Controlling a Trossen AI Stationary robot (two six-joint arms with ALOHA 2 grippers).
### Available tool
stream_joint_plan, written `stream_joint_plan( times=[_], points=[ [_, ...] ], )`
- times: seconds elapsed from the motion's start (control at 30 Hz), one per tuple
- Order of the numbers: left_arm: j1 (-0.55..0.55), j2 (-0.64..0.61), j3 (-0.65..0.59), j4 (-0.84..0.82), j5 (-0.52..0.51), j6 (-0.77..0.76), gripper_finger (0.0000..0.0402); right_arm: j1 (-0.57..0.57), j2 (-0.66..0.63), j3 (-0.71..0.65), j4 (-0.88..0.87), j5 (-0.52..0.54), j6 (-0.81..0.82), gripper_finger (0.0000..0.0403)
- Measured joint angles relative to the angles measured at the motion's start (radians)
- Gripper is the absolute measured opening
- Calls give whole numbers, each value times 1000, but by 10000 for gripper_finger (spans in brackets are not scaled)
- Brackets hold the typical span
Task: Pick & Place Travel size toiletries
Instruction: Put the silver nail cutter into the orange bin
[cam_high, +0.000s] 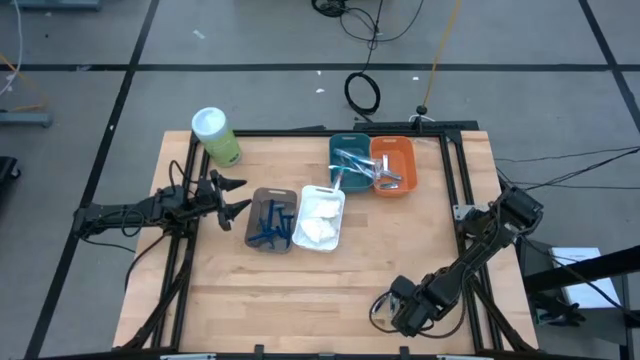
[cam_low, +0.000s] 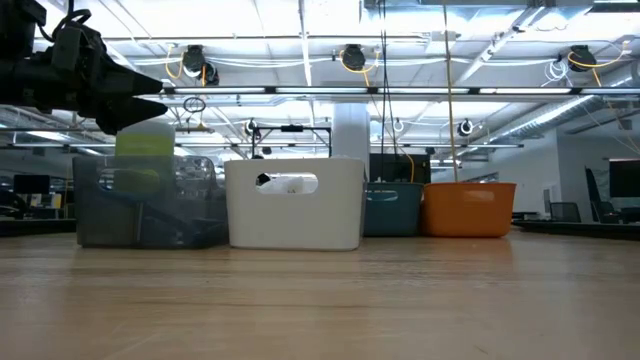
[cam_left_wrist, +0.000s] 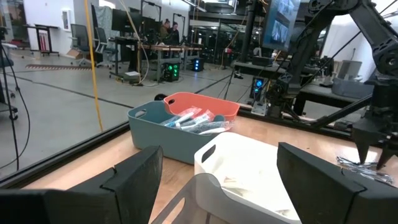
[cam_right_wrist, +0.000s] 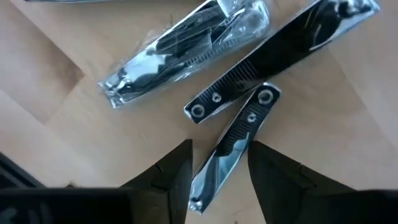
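We see a wooden desk (cam_high: 320, 290) from above, with two dark arms. The left gripper (cam_high: 232, 196) hovers over the desk's left side, just beside the brown bin (cam_high: 256, 232), its fingers (cam_left_wrist: 134, 177) spread wide and empty. In that bin lie dark blue razors (cam_high: 270, 222). Touching it is the white bin (cam_high: 335, 222) holding white pads (cam_high: 318, 218). Farther back, the teal bin (cam_high: 338, 148) and the orange bin (cam_high: 403, 188) sit side by side with wrapped items inside. A green canister (cam_high: 217, 135) stands at the desk's back left corner.

The right gripper (cam_high: 403, 312) is low at the desk's front right. Its fingers (cam_right_wrist: 171, 177) stand partly open on either side of a shiny metal clipper (cam_right_wrist: 233, 146) lying on the wood; we cannot tell whether they touch it. A second clipper (cam_right_wrist: 280, 53) touches the first, and a wrapped clipper (cam_right_wrist: 183, 53) lies nearby
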Motion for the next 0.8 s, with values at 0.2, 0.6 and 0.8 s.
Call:
stream_joint_plan(
  times=[0.2, 0.6, 0.8],
  points=[
    [0, 0, 0, 0, 0, 0, 306, -20, 15, 0, -17, 24, -98, 143],
    [0, 0, 0, 0, 0, 0, 306, -36, 14, 2, -145, 25, -136, 39],
    [0, 0, 0, 0, 0, 0, 306, -39, 5, 1, -185, 51, -182, 35]
  ],
)
